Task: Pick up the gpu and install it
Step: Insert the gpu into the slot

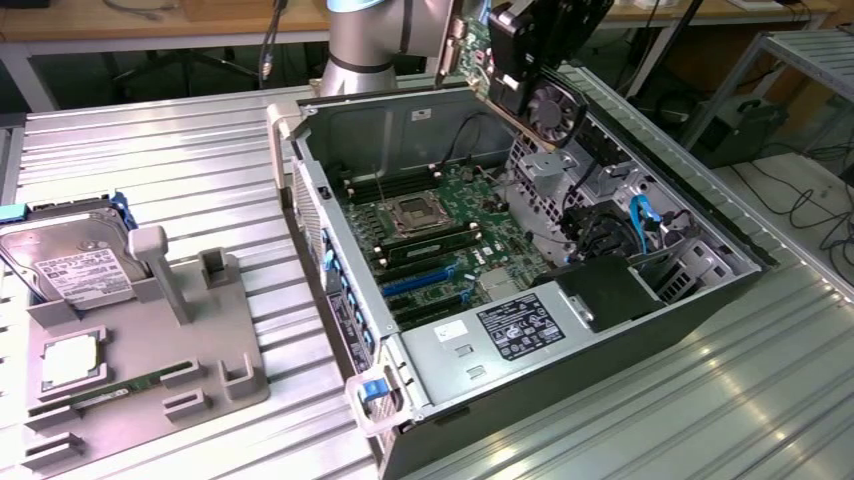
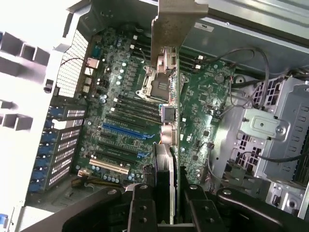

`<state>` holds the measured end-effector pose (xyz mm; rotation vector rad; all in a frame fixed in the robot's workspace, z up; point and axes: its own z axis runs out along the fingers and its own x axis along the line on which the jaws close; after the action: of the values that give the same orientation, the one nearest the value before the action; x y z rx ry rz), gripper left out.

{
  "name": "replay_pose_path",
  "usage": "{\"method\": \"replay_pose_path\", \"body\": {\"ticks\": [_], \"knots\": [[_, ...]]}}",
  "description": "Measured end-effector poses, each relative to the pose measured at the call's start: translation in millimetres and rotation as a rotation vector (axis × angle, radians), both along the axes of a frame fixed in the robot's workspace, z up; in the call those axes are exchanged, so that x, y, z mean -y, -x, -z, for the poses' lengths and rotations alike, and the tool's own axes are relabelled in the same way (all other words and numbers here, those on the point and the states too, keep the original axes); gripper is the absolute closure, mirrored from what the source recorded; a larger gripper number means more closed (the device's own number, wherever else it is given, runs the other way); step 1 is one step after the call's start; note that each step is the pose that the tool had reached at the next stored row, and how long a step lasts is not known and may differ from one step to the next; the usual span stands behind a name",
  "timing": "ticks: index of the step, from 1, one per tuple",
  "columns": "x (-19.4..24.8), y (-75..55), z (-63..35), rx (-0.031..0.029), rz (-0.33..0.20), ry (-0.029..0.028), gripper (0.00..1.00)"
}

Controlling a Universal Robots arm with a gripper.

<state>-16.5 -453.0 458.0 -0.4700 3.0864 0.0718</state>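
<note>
The gpu (image 1: pixel 547 105), a black card with a round fan on one face, hangs tilted above the far side of the open computer case (image 1: pixel 587 390). My gripper (image 1: pixel 518 45) is shut on its upper part. In the wrist view the gpu (image 2: pixel 169 116) appears edge-on with its silver bracket (image 2: pixel 177 21) at the far end, and my gripper (image 2: pixel 168 210) clamps it between two black fingers (image 2: pixel 140 208). Below the card lies the green motherboard (image 2: pixel 203 106) with its blue slot (image 2: pixel 123 131) and black slots beside it.
At the exterior view's left, a grey fixture tray (image 1: pixel 200 360) holds a silver hard drive (image 1: pixel 74 265), a square chip (image 1: pixel 67 362) and a green memory stick (image 1: pixel 114 393). Inside the case are a drive cage (image 2: pixel 275 130), loose cables (image 1: pixel 641 225) and a labelled metal box (image 1: pixel 514 335).
</note>
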Motion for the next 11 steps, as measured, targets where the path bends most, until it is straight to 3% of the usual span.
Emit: {"method": "replay_pose_path", "body": {"ticks": [11], "knots": [[0.0, 0.1, 0.0, 0.0000, -0.122, 0.0001, 0.72]]}}
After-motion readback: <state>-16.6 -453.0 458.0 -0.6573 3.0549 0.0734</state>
